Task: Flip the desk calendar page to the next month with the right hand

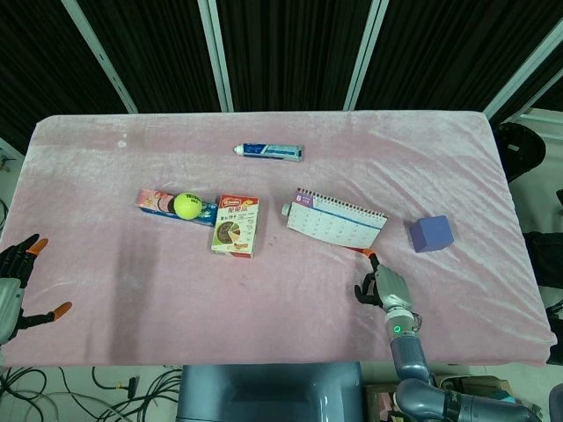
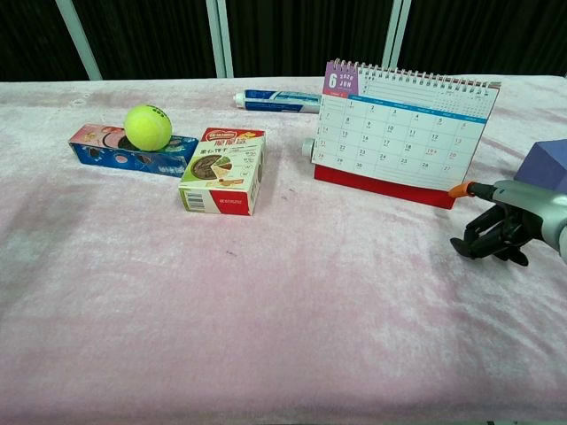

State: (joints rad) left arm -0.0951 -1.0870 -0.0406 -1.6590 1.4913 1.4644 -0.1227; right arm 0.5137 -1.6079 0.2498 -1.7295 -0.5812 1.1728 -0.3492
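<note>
The desk calendar point(image 1: 336, 221) stands right of the table's middle, its spiral edge on top and a June page point(image 2: 399, 133) facing me above a red base. My right hand point(image 1: 384, 286) hovers low over the cloth just in front of the calendar's lower right corner. In the chest view the right hand point(image 2: 509, 221) has its dark fingers curled in, with one orange-tipped finger stretched toward the red base, close to it but not clearly touching. It holds nothing. My left hand point(image 1: 13, 281) sits at the table's far left edge with fingers spread, holding nothing.
A purple-blue block point(image 1: 430, 234) lies right of the calendar, close to my right hand. A snack box point(image 1: 236, 225) sits left of the calendar, a tennis ball point(image 1: 186, 206) on a flat packet point(image 1: 158, 202) beyond it. A toothpaste tube point(image 1: 269, 151) lies at the back.
</note>
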